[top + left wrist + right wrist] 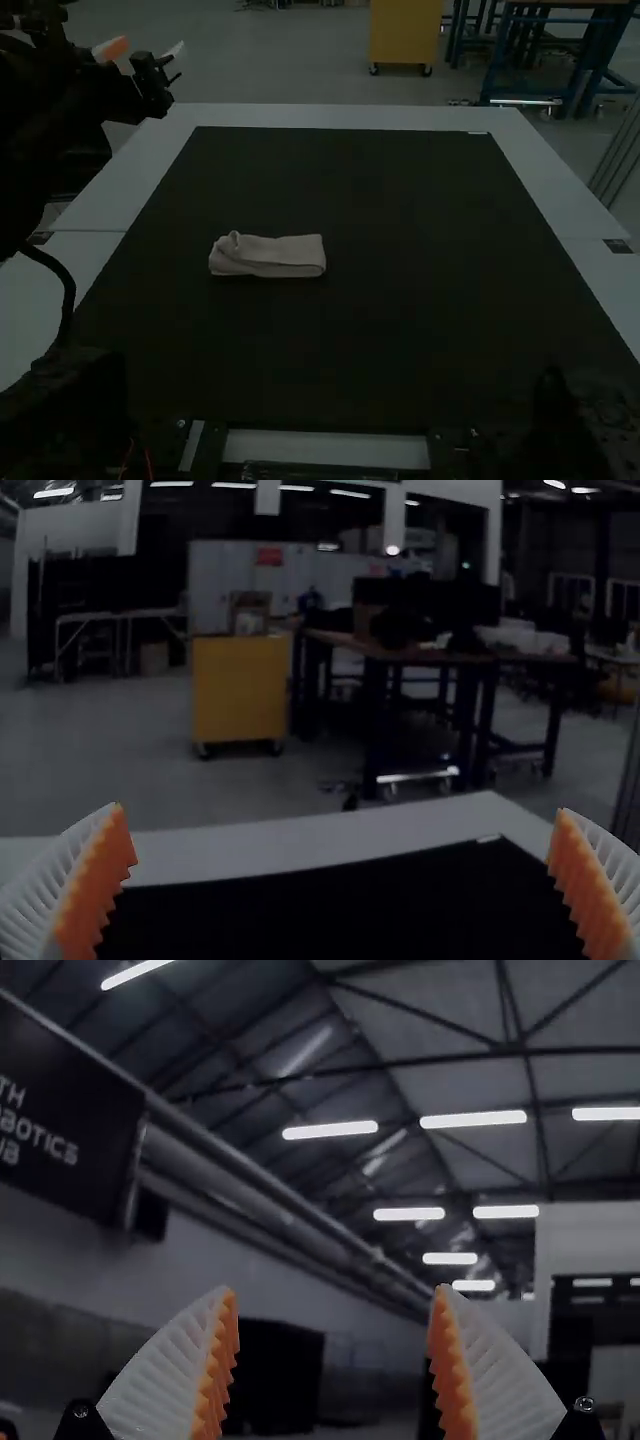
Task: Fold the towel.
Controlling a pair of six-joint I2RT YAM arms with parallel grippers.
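Observation:
The light towel (280,256) lies on the dark mat, left of its middle in the high view. It is folded into a small, narrow bundle, with layers along its near side and a small raised fold at its left end. My left gripper (142,50) is up past the table's far left corner, well away from the towel. In the left wrist view, the left gripper (342,825) has its ribbed fingers wide apart with nothing between them. The right gripper (335,1294) is also open and holds nothing, tilted up toward the ceiling.
A dark mat (400,190) covers most of the white table (565,205), whose pale border runs along the far edge and both sides. Dark arm mounts stand at the near left and near right, with a black cable (67,290) hanging at the left side.

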